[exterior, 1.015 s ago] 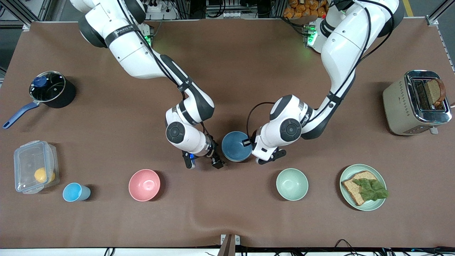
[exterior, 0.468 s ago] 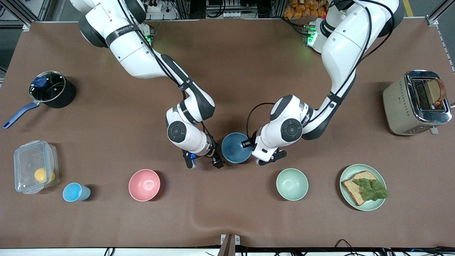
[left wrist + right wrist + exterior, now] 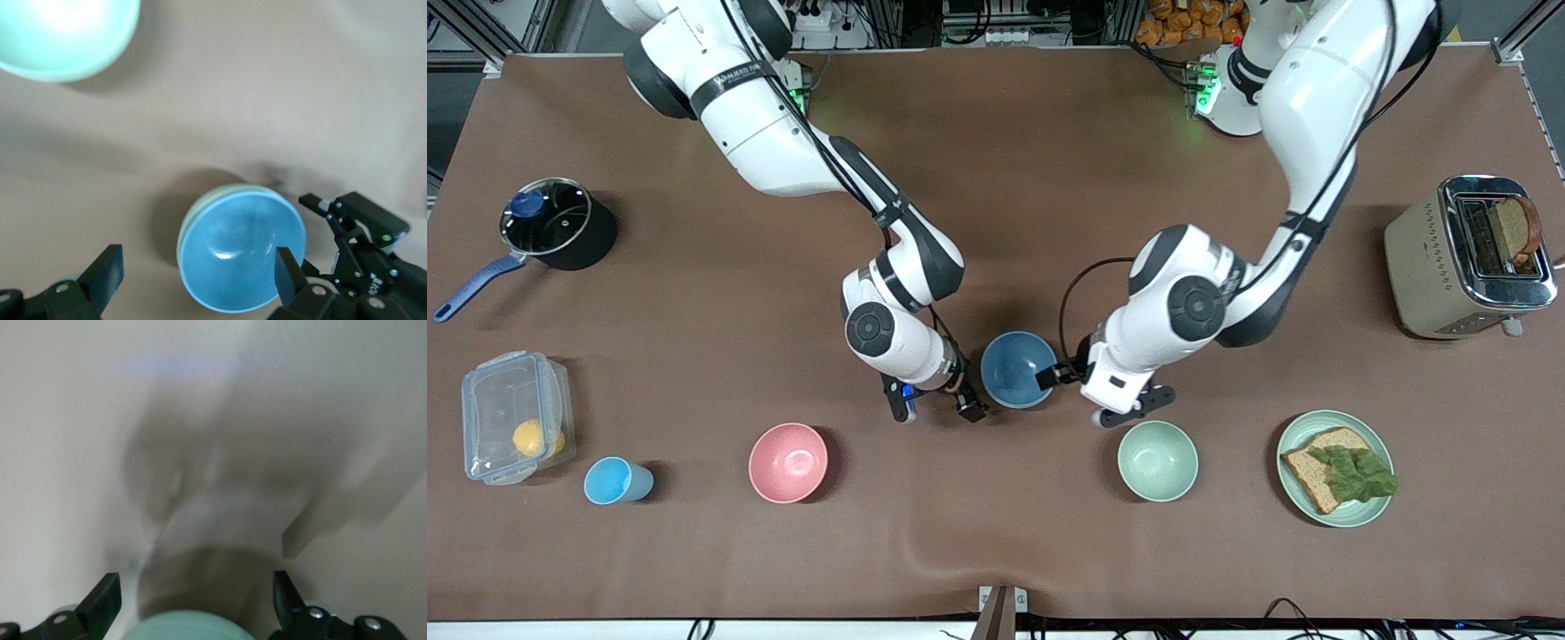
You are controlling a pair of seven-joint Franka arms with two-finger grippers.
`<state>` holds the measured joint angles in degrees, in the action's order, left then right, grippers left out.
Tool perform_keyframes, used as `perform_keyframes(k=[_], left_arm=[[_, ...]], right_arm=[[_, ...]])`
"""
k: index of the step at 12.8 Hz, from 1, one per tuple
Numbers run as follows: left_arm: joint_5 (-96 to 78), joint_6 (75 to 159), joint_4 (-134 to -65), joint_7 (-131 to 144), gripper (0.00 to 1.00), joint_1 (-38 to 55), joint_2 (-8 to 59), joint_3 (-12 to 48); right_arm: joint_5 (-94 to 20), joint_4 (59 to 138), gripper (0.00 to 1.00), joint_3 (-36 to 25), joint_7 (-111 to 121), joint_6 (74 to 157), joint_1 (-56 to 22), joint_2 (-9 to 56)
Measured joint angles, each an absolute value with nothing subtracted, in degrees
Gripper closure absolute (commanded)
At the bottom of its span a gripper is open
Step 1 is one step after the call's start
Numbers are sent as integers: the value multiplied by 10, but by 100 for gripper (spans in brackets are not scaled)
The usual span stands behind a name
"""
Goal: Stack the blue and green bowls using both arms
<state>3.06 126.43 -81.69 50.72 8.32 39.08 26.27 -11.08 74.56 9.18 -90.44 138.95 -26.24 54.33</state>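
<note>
The blue bowl (image 3: 1016, 369) sits upright mid-table, nested in the green bowl, whose rim shows around it in the left wrist view (image 3: 189, 220). The blue bowl fills the lower middle of that view (image 3: 240, 250). My left gripper (image 3: 1101, 389) is open and holds nothing; it hangs beside the bowls toward the left arm's end, one finger (image 3: 287, 270) over the blue rim. My right gripper (image 3: 934, 407) is open beside the bowls toward the right arm's end. A blurred green edge (image 3: 193, 630) lies between its fingers in the right wrist view.
A paler mint bowl (image 3: 1158, 460) stands nearer the front camera, close under the left hand. A pink bowl (image 3: 788, 462), light-blue cup (image 3: 615, 480), lidded container (image 3: 511, 413), pot (image 3: 556, 222), toaster (image 3: 1467, 258) and plate with bread (image 3: 1371, 509) stand around.
My left gripper has drawn away from the blue bowl's rim, toward the left arm's end and the pale mint bowl. The bowls and the right gripper have hardly moved.
</note>
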Motion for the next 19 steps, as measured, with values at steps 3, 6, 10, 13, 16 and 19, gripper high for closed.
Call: perform_keyframes(k=[3, 6, 10, 13, 16, 19], left_arm=[[84, 1171, -815, 506, 0, 54, 307, 263], [92, 1075, -816, 462, 0, 18, 219, 262], [92, 1002, -820, 293, 0, -60, 147, 260], [88, 965, -821, 197, 0, -78, 120, 240], [66, 939, -828, 137, 0, -52, 85, 178], [42, 931, -848, 75, 0, -16, 59, 88]], right_arm=[[-101, 730, 0, 90, -837, 1325, -227, 536], [-100, 721, 0, 90, -716, 1192, -173, 499], [-99, 719, 0, 88, -533, 1041, -84, 450], [-87, 744, 0, 88, -396, 977, -25, 417], [-64, 825, 0, 91, -345, 974, -16, 342], [-60, 882, 0, 96, -270, 973, -19, 233]])
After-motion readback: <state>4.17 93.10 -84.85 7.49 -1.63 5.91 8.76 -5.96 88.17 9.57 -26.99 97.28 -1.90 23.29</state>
